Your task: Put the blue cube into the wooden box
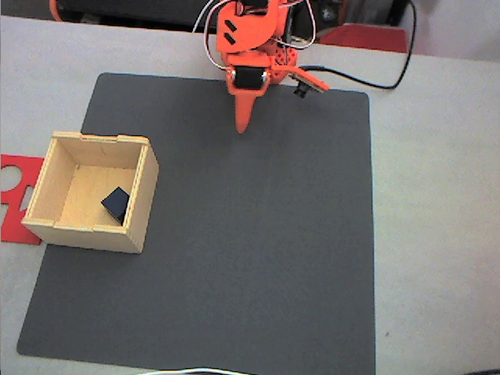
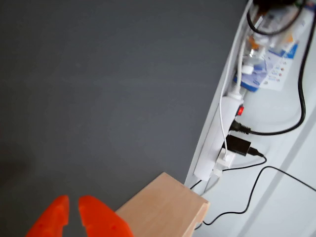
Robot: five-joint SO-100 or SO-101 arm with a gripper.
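the orange plastic arm hangs folded at the far edge of the dark grey square mat (image 1: 250,258), its gripper (image 1: 244,125) pointing down, tips nearly together and holding nothing. the pale plywood open-topped box (image 1: 55,183) sits at the mat's left edge in the fixed view, thin-walled. the small matte navy-blue cube (image 1: 116,204) lies tilted inside it.

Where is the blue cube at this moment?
In the fixed view, the blue cube lies inside the wooden box, near its right wall, at the left edge of the dark mat.
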